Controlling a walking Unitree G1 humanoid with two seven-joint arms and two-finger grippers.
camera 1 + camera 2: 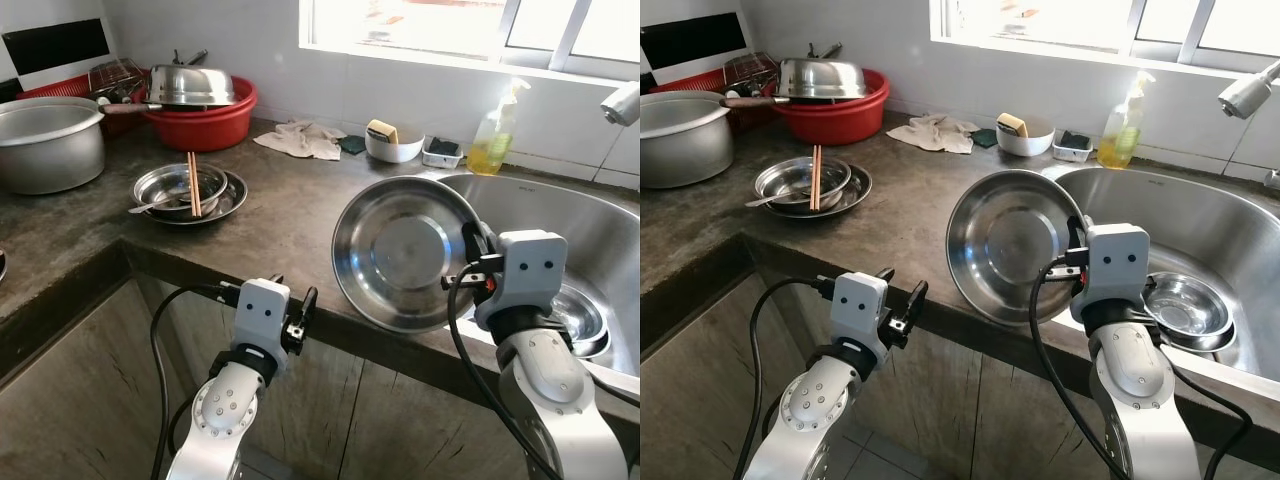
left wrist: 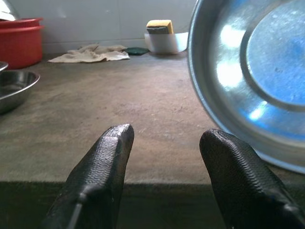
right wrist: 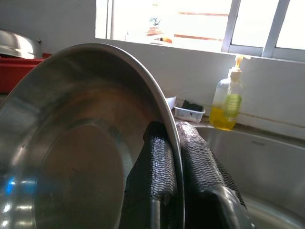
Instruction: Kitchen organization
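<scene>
Here, steel basin (image 1: pixel 405 250) rim pinched in right tool (image 3: pixel 174 157), tilted

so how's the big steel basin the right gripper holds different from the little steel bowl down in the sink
The steel basin is far wider than the small steel bowl. The basin is tipped up on edge at the sink's rim, clamped by the right gripper; the small bowl sits upright on the sink floor, untouched. The basin's inside faces the camera, while the bowl's opens upward. Both are shiny steel and look empty.

Left gripper (image 2: pixel 164 157) spread; steel basin (image 2: pixel 252 81) near.
</scene>
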